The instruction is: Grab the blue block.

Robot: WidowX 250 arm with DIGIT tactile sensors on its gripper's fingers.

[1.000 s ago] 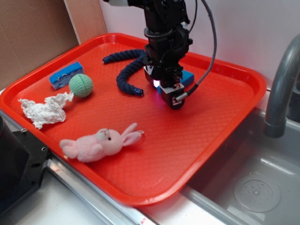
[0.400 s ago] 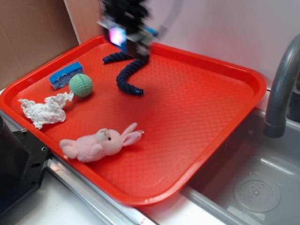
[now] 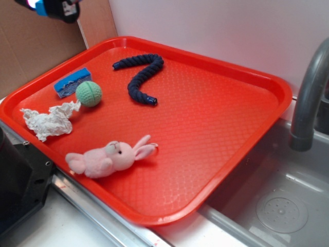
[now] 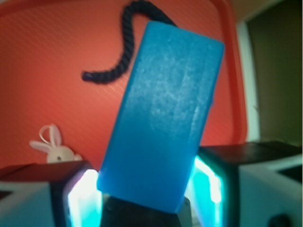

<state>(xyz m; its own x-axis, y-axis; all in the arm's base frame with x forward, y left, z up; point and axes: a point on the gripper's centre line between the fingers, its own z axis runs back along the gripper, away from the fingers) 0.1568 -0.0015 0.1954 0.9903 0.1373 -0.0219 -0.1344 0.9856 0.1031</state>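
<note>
Red tray (image 3: 247, 128) with navy rope (image 3: 141, 74), pink bunny (image 3: 110, 157), green ball (image 3: 89, 93), crumpled paper (image 3: 49, 121), blue sponge (image 3: 72, 82)

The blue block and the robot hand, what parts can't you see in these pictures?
- Exterior view: the gripper is cut off by the top edge; only a sliver of the blue block shows.
- Wrist view: the blue block fills the middle of the frame, blurred, its lower end visible between the fingers; it hides part of the navy rope.
- Wrist view: the pink bunny shows only its head, behind the finger.
</note>
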